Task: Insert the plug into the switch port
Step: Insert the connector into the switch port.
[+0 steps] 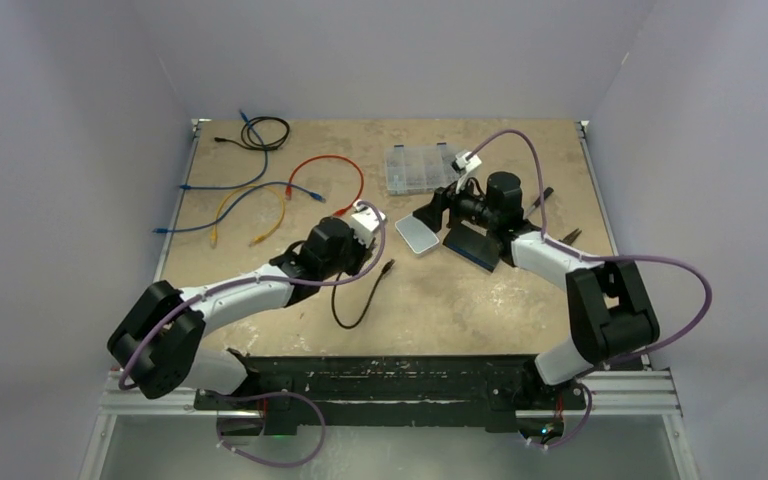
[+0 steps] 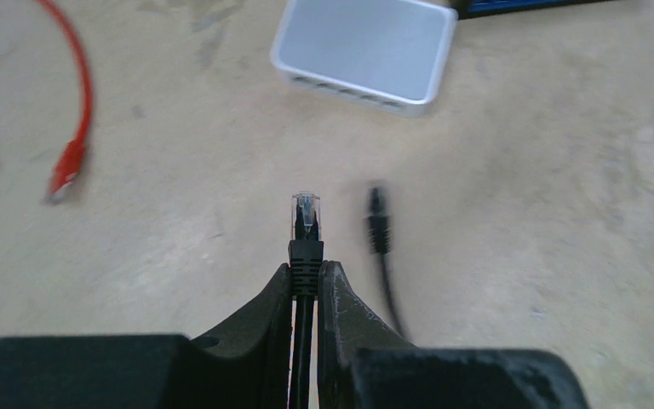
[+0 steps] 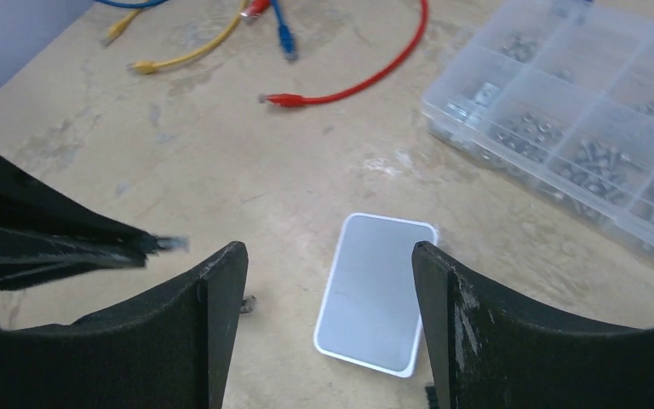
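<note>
The white switch (image 1: 417,236) lies flat mid-table; its port row faces the left wrist view (image 2: 364,55). My left gripper (image 1: 365,243) is shut on the boot of a black cable's clear-tipped plug (image 2: 305,220), which points toward the switch from a short distance away. The cable's other plug (image 2: 378,223) lies on the table just to the right of it. My right gripper (image 3: 325,251) is open above the switch (image 3: 375,294), with the switch nearer its right finger. The left gripper's plug tip (image 3: 169,244) shows at the left of the right wrist view.
A clear parts organizer (image 1: 417,170) stands behind the switch. A dark flat box (image 1: 475,245) lies right of the switch. Red (image 1: 330,175), blue (image 1: 245,195) and yellow (image 1: 260,215) cables lie at the back left, with a black coil (image 1: 265,132) at the far edge.
</note>
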`<act>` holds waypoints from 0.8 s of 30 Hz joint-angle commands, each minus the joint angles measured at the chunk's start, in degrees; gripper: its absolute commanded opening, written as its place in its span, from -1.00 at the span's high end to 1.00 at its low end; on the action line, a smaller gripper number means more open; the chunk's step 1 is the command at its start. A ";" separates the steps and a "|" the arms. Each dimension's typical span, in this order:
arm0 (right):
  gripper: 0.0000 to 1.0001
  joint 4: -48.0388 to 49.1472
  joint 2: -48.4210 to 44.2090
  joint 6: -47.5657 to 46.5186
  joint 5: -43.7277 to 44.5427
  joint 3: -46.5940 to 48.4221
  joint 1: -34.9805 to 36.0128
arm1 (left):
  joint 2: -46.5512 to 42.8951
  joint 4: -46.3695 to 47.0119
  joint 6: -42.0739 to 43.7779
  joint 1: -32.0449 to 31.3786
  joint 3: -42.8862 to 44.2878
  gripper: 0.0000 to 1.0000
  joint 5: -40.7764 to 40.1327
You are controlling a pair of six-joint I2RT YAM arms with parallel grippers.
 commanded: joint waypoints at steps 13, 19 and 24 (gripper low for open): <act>-0.46 1.70 6.14 2.96 6.19 2.60 -2.40 | -13.03 -15.75 15.04 4.75 14.11 1.00 -65.94; -0.45 1.99 6.64 2.84 9.07 2.55 -2.40 | -6.80 -11.03 27.32 4.68 15.10 1.00 -82.83; -0.44 3.32 7.74 3.85 8.91 2.22 -2.40 | -2.27 -14.44 21.51 3.79 17.01 1.00 -70.17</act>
